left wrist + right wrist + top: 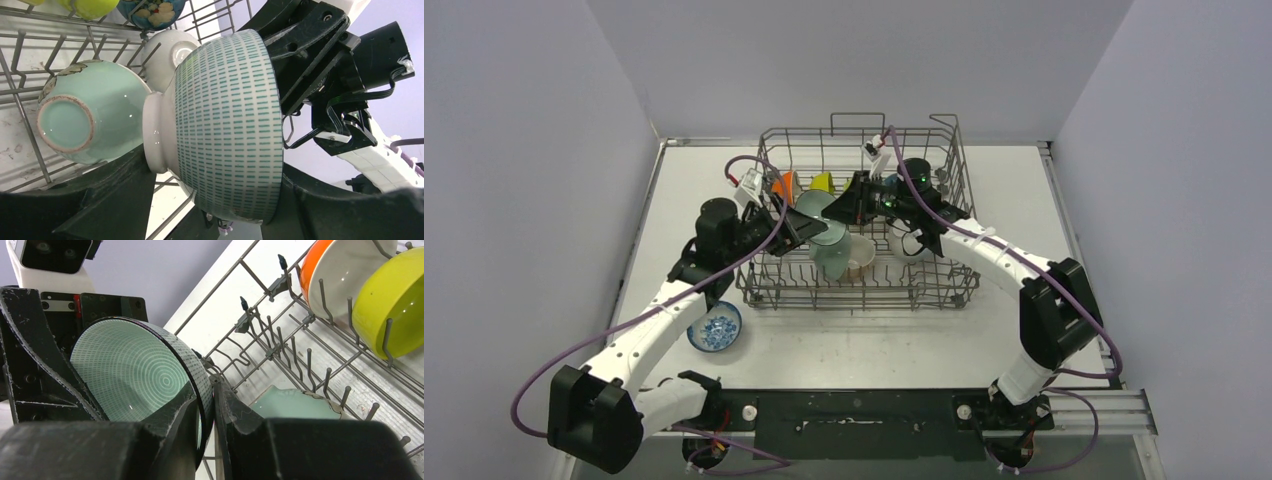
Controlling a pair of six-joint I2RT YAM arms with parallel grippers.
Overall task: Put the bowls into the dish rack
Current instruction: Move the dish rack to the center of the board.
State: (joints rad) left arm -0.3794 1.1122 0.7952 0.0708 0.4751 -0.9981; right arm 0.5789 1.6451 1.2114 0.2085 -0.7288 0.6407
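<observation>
A white bowl with teal dashes (826, 220) (227, 125) (130, 375) hangs on its side over the dish rack (944, 285) (300, 365), between both grippers. My right gripper (856, 205) (210, 405) is shut on its rim, one finger inside and one outside. My left gripper (809, 228) (215, 200) spans it from foot to rim, and both fingers touch it. In the rack stand a pale green bowl (832, 262) (90, 115) (295, 405), a white bowl (167, 55), an orange bowl (784, 185) (312, 270) and a lime bowl (822, 182) (390, 305).
A blue-patterned bowl (715, 327) sits on the table left of the rack, beside my left forearm. Upright tines (310, 357) stand between the held bowl and the orange and lime bowls. Another white bowl (902, 238) rests in the rack under my right arm.
</observation>
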